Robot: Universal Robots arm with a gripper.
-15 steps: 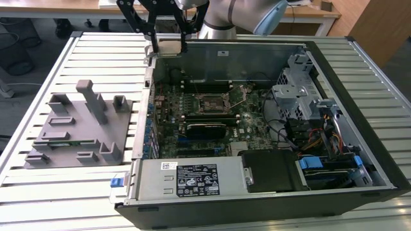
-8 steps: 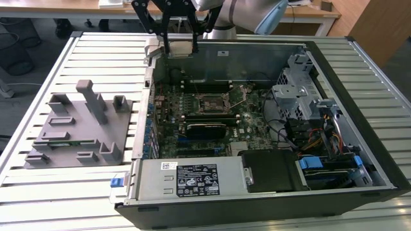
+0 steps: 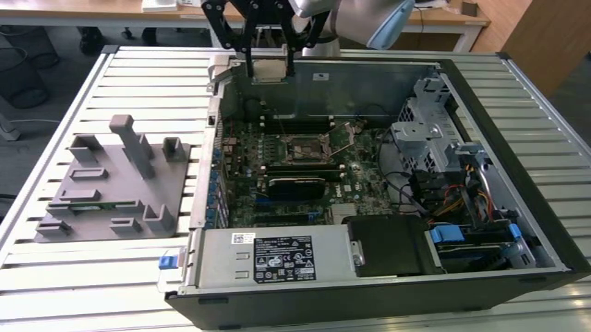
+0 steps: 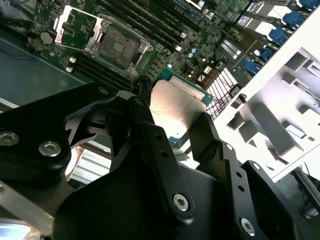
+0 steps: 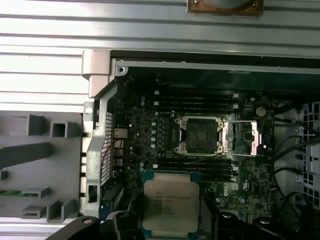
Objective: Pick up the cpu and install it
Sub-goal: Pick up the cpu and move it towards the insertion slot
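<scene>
Overhead, arm (image 3: 369,17) hangs above open case (image 3: 369,304); fingers (image 4: 150,140) clamp cpu (image 4: 177,107) level, well above socket (image 5: 200,134).

A pale tabletop (image 3: 138,83) of long metal slats has grey floor (image 3: 19,166) beside it, with a light wooden desk (image 3: 93,10) behind and a brown wooden panel (image 3: 544,34) at the exterior view's right.

cpu (image 5: 171,206): smooth silver metal lid, glossy; thin green edge.
fingers (image 4: 156,146): black metal, matt.
tabletop (image 3: 138,76): pale ribbed metal slats, dull sheen.
fixture plate (image 3: 97,204): grey plastic, matt.
computer case (image 3: 369,79): bare grey sheet metal inside, black shell.
</scene>
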